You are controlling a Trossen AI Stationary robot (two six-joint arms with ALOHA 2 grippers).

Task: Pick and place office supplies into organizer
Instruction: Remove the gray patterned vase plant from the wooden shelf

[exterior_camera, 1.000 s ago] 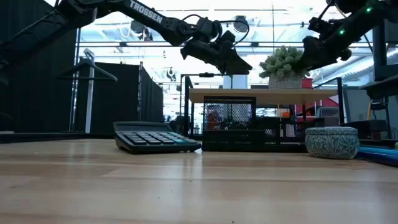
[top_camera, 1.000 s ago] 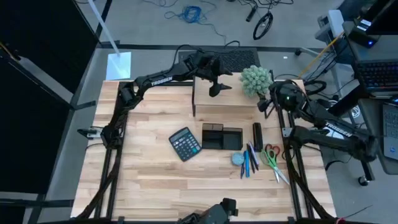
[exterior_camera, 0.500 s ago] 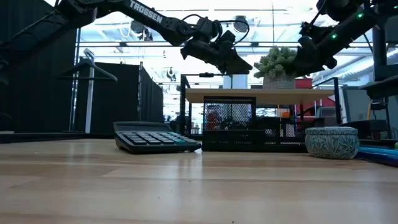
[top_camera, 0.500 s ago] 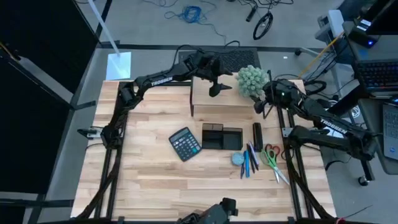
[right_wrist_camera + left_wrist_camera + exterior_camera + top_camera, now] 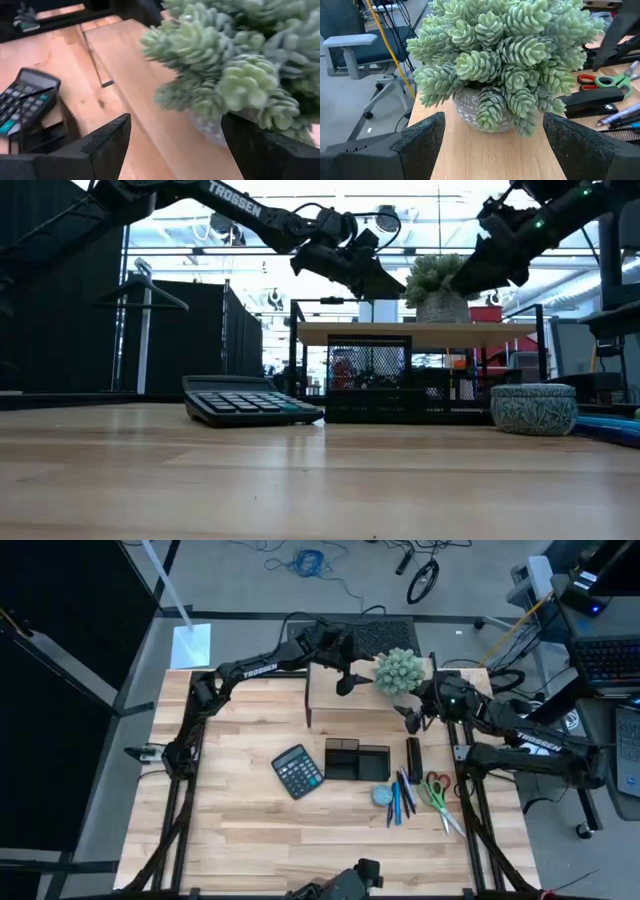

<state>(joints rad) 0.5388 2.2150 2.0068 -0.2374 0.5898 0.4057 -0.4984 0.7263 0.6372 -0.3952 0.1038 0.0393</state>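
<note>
Organizer (image 5: 357, 760) sits untouched — both pincers (image 5: 352, 680) (image 5: 412, 718) gape wide, flanking plant (image 5: 398, 670).

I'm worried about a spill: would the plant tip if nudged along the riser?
Possibly. The plant looks top-heavy, its foliage spreading wider than its small pot. The pot's base seems rounded, so a high push may rock it. The riser looks smooth, so a low push would likely slide it.

From overhead, we are seeing the plant (image 5: 398, 670) covering its pot; in the right wrist view the calculator (image 5: 20, 100) is running off the edge.
</note>
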